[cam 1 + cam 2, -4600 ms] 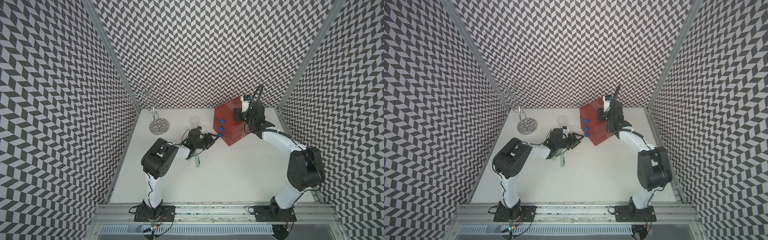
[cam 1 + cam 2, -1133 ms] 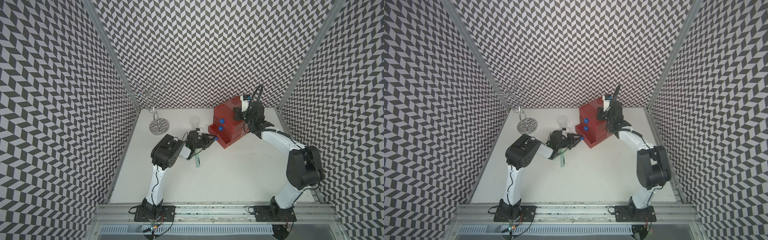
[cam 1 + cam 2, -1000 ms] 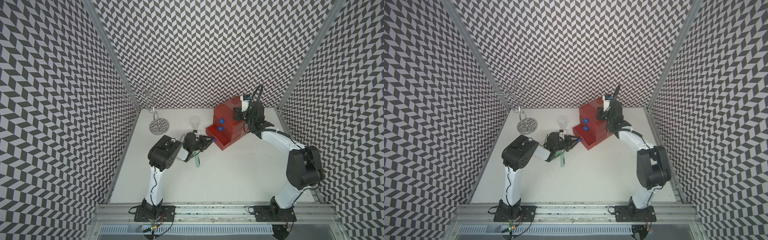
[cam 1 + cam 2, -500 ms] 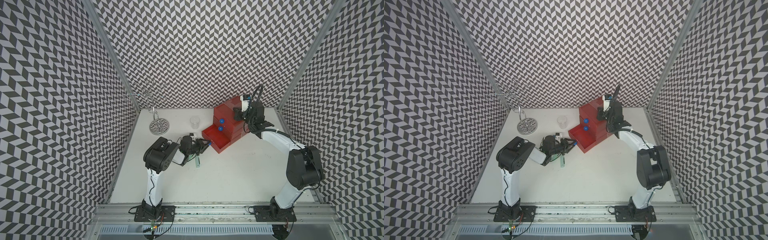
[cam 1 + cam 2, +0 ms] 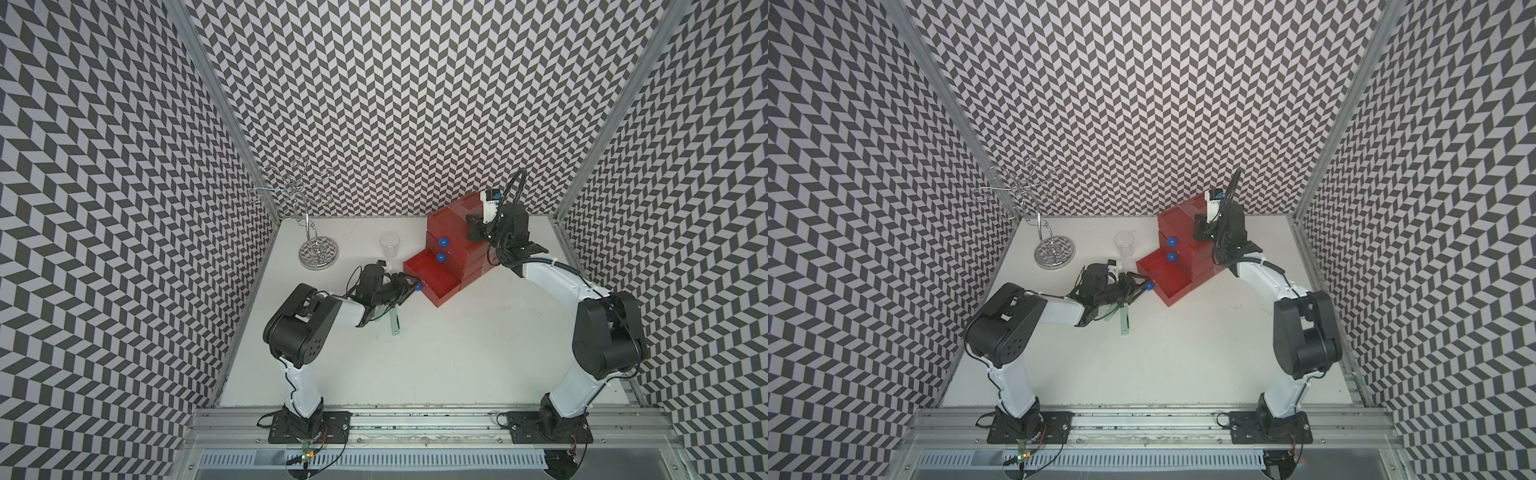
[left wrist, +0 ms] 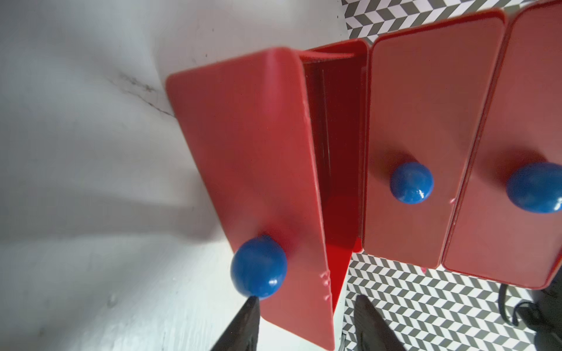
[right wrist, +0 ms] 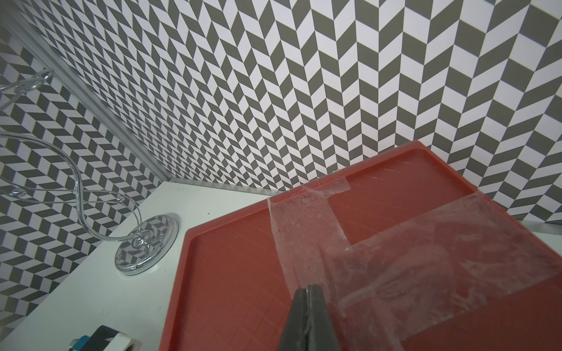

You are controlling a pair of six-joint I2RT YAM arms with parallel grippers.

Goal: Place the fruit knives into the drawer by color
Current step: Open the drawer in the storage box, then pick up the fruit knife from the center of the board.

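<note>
The red drawer [image 5: 451, 220] box stands at the back of the table, its clear tape [image 7: 395, 243] across the top. Its bottom drawer [image 5: 436, 276] is pulled out, red floor bare. My left gripper [image 6: 307, 304] is open just in front of that drawer's blue knob [image 6: 259, 271]; one fingertip [image 6: 249, 310] touches the knob and nothing is held. In both top views a pale mint fruit knife [image 5: 394, 325] [image 5: 1124, 322] lies on the table beside the left arm. My right gripper [image 7: 308, 287] is shut, tips pressed on the box's top.
A clear plastic cup [image 5: 390, 243] stands left of the box. A chrome wire stand [image 5: 319, 254] with a round base is at the back left. Chevron-patterned walls close in three sides. The two upper drawers, with blue knobs [image 5: 444, 241], are closed.
The bottom drawer has slid out toward the left arm, which drew back with its knob. The left jaws have opened off the knob. The right arm has not moved.
</note>
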